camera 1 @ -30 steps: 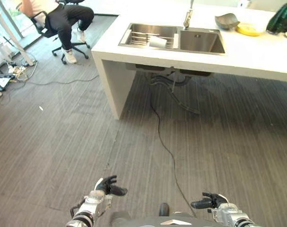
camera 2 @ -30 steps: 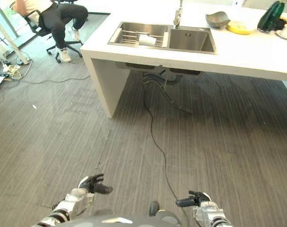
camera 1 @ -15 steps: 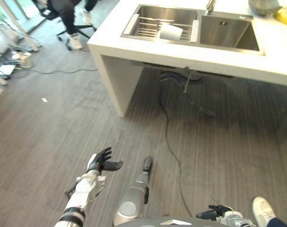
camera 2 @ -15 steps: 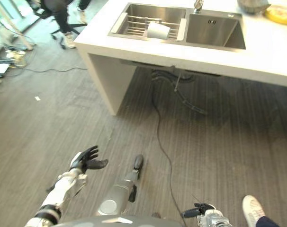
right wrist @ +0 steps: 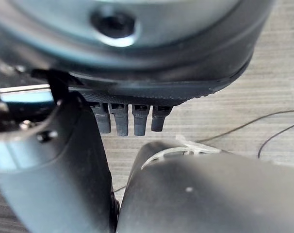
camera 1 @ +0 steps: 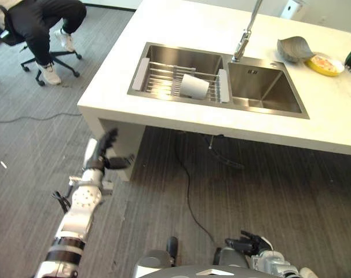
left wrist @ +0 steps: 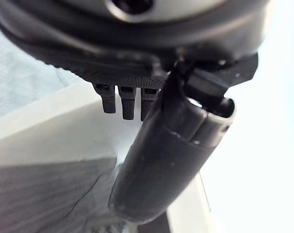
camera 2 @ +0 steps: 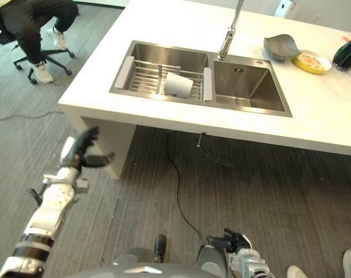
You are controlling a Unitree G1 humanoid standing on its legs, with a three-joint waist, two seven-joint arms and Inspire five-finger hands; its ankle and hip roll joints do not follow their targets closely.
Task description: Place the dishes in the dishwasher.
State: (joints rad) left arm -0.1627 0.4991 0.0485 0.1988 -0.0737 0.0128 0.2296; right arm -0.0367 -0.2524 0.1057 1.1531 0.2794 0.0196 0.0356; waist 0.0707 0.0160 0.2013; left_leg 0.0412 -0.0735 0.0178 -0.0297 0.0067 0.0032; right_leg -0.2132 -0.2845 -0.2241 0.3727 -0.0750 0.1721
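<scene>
The right hand (camera 1: 252, 245) is seen low, fingers relaxed, holding nothing. The left hand (camera 1: 104, 152) is raised beside the worktop's (camera 1: 164, 119) near corner, fingers spread (empty). A white cup (camera 1: 194, 87) lies tipped on the sink rack (camera 1: 164, 78).

White counter (camera 1: 181, 23) holds a double sink (camera 1: 262, 87); grey bowl (camera 1: 294, 47) beside yellow plate (camera 1: 325, 63)

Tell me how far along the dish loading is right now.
Nothing looks done yet. A white cup still lies on its side on the rack in the sink, and a grey bowl and yellow plate sit on the counter. The left hand is raised near the counter's corner, fingers straight, empty. The right hand hangs low over the floor, holding nothing. All the loading remains.
</scene>
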